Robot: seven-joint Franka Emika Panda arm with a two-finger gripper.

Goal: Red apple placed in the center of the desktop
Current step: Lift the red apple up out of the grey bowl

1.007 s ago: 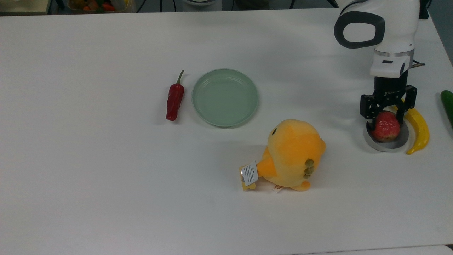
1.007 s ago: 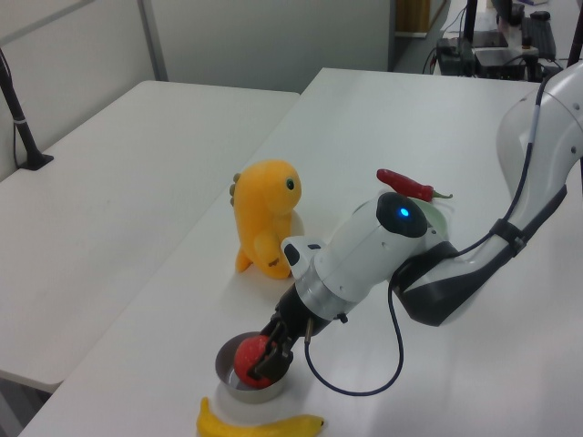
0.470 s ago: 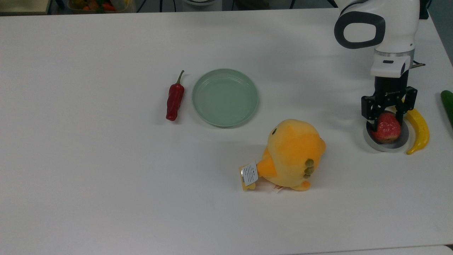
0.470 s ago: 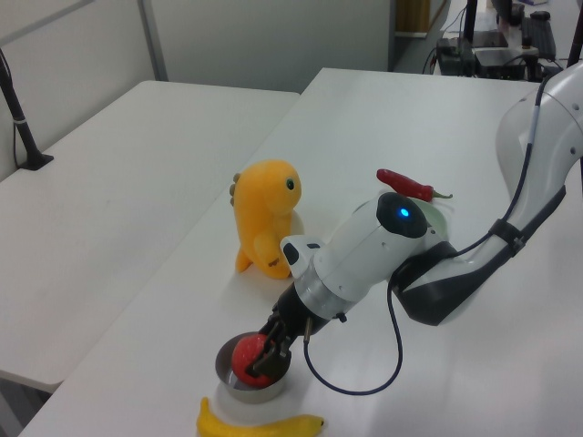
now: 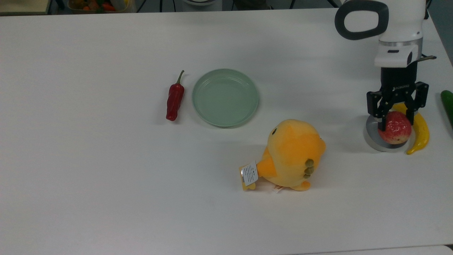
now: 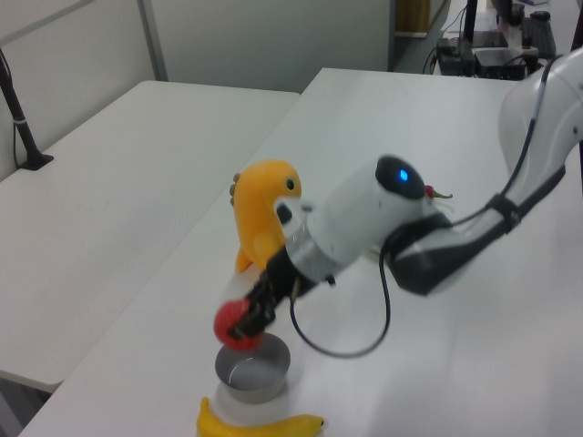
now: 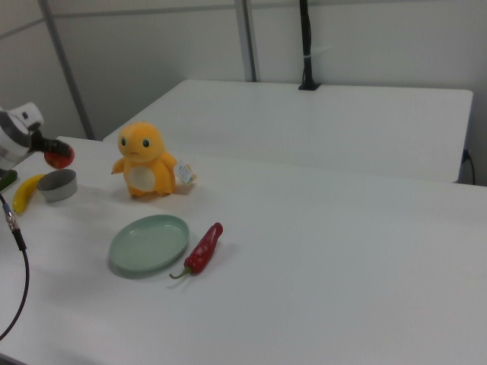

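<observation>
My gripper (image 5: 395,122) is pinching the red apple (image 5: 394,127), one black finger on each side of it, and in the left view the gripper (image 6: 248,317) holds the red apple (image 6: 235,326) in the air, clear of the rim of the grey metal bowl (image 6: 252,368) directly below. In the top view the apple overlaps the right part of that bowl (image 5: 371,134), near the top view's right edge of the desktop (image 5: 106,177), well apart from the middle of the board. Just beside the bowl on the top view's right lies a yellow banana (image 5: 420,134), curved around it, and beyond that a dark green vegetable (image 5: 447,104) is cut off by the frame. The yellow plush toy (image 5: 292,154) sits on the desktop toward the top view's left of the bowl, a white tag at its side. Farther to the top view's left rests the pale green plate (image 5: 225,97), with the red chili pepper (image 5: 175,100) just beside it, the two apart. In the right view the apple (image 7: 59,157) hangs above the bowl (image 7: 58,185) at the right view's left edge, with the banana (image 7: 24,192) next to it.
</observation>
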